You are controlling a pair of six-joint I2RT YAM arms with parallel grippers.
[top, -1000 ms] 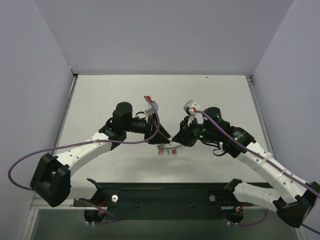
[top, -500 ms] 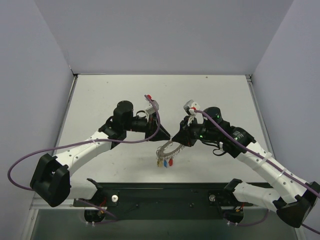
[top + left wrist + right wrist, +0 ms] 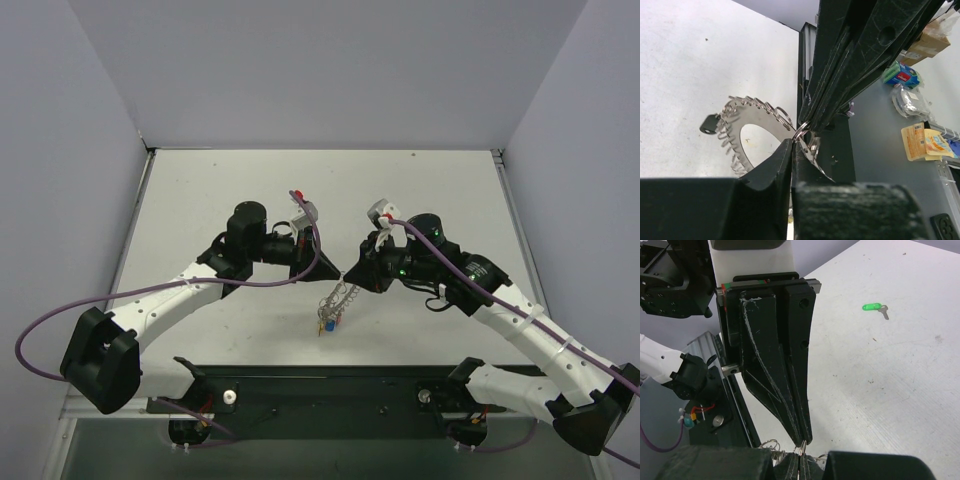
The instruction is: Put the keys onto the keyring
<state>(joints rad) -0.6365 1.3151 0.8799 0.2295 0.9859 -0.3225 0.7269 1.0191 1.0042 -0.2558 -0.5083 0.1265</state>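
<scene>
Your left hand (image 3: 791, 146) and right hand (image 3: 800, 460) meet tip to tip, both clenched on the keyring (image 3: 747, 112), which hangs below them, keys (image 3: 326, 322) at its low end. One green key (image 3: 872, 306) lies on the worktop (image 3: 900, 370), well apart.

you had both arms reaching inward over the white table (image 3: 200, 190), so that your left gripper (image 3: 334, 270) and your right gripper (image 3: 353, 276) met tip to tip, touching or all but. the keyring (image 3: 337, 298) hung from that meeting point on the near side of the tips, and you saw it almost edge-on. the keys (image 3: 326, 322) were bunched at its far end from the tips, a little to the left gripper's side, and you could make out red, blue and a speck of yellow. from above you couldn't tell which fingers actually pinched the ring. the black base rail (image 3: 320, 385) lay beyond the keys, well apart from both grippers.
</scene>
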